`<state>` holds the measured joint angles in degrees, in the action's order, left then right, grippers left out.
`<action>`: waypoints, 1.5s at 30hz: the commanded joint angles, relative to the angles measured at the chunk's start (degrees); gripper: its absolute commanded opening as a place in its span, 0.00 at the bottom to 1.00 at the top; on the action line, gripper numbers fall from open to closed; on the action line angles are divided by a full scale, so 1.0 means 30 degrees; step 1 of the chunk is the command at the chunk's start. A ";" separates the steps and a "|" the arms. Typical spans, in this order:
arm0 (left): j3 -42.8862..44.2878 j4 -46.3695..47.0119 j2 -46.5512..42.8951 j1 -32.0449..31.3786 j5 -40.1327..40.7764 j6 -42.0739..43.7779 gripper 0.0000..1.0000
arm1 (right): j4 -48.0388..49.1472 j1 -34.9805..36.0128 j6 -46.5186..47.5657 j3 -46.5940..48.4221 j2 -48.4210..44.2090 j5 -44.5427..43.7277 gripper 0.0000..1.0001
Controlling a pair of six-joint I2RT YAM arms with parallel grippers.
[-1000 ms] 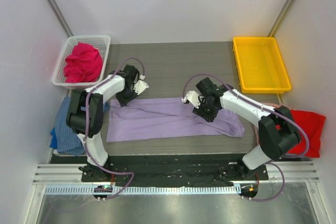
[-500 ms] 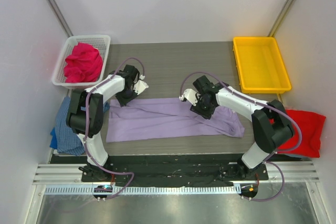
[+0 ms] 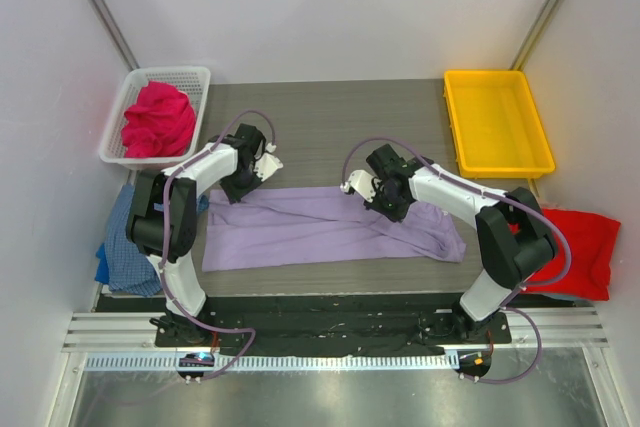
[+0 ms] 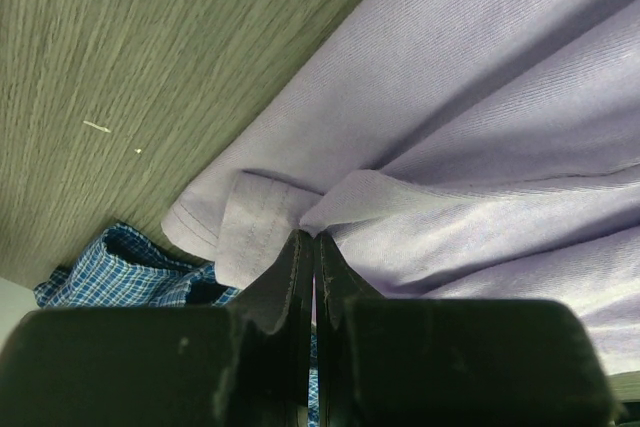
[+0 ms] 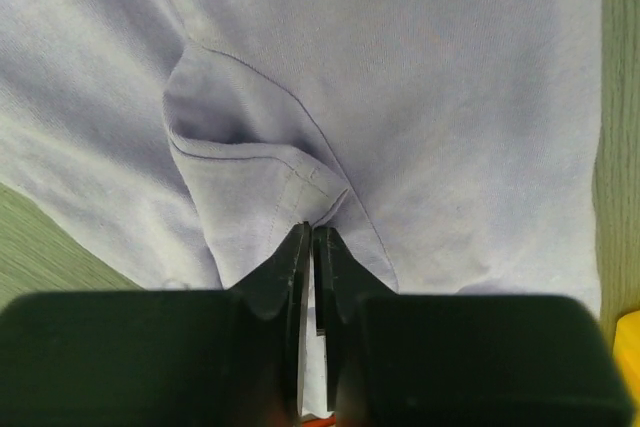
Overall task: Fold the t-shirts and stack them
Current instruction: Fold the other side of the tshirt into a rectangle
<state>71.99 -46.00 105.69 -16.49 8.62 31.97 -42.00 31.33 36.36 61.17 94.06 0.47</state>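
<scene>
1. the purple shirt lies as a long flat band on the desk, between the two arms.
2. the left hand is closed and pinches the far left corner of this shirt, just beside a hem fold.
3. the right hand has its jaws almost together on a small raised fold of hem, about midway between the far and near edges and right of the middle. it grips the shirt, but only the tip of the fold sits between the fingers.
4. first risk: this thin bite can slip out when the arm lifts. then one side drops and the fold comes out crooked.
5. second risk: the grips do not match. the left one is at a corner and the right one is well inside the right end. i judge that the free right end can drag and crumple when the shirt is pulled over.
6. third risk: the checked shirt lies very near the left fingers, at the desk edge. i cannot tell if it touches them. a low move there can catch it.
7. the red shirt hangs at the right edge and the pink shirt sits in the basket. both look unfolded, so most of the task remains.
</scene>
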 commanded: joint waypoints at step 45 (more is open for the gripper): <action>0.0731 -0.0107 -0.0162 -0.0011 0.0729 0.0184 0.04 | -0.4927 0.2271 -0.0195 -0.0643 -0.3082 0.4154 0.38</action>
<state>72.64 -46.06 105.69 -16.49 9.37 31.94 -56.45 37.56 36.25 59.46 85.91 12.84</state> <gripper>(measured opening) 0.043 0.329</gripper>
